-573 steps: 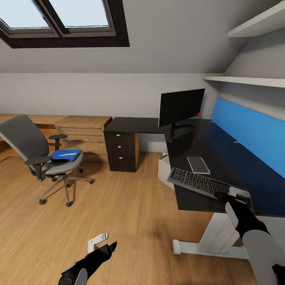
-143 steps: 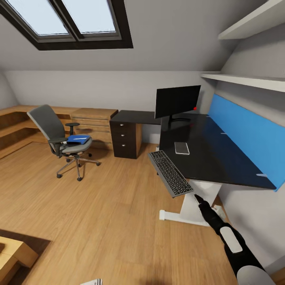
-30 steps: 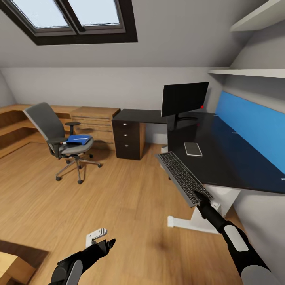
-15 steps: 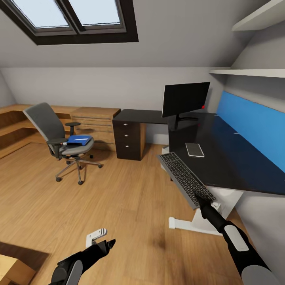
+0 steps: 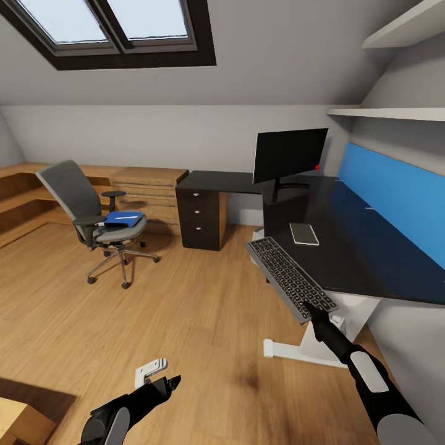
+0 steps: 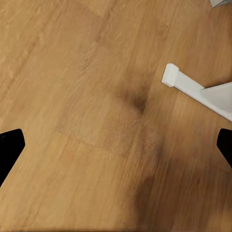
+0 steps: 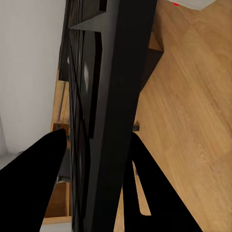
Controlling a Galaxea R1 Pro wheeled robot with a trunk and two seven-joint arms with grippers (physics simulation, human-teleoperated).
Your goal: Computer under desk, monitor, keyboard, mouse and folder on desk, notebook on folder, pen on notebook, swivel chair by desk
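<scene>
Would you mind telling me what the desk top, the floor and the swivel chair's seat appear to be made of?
The desk top looks like glossy black laminate or lacquer: it mirrors the blue wall panel. The floor looks like satin-finished light wood planks, with visible grain and board seams. The swivel chair seat seems padded grey fabric, matte with soft edges, on a shiny chrome-like base; these are renders, so this is only appearance.

The right claw has its two dark fingers either side of the keyboard, seen edge-on above wooden floor.
</scene>
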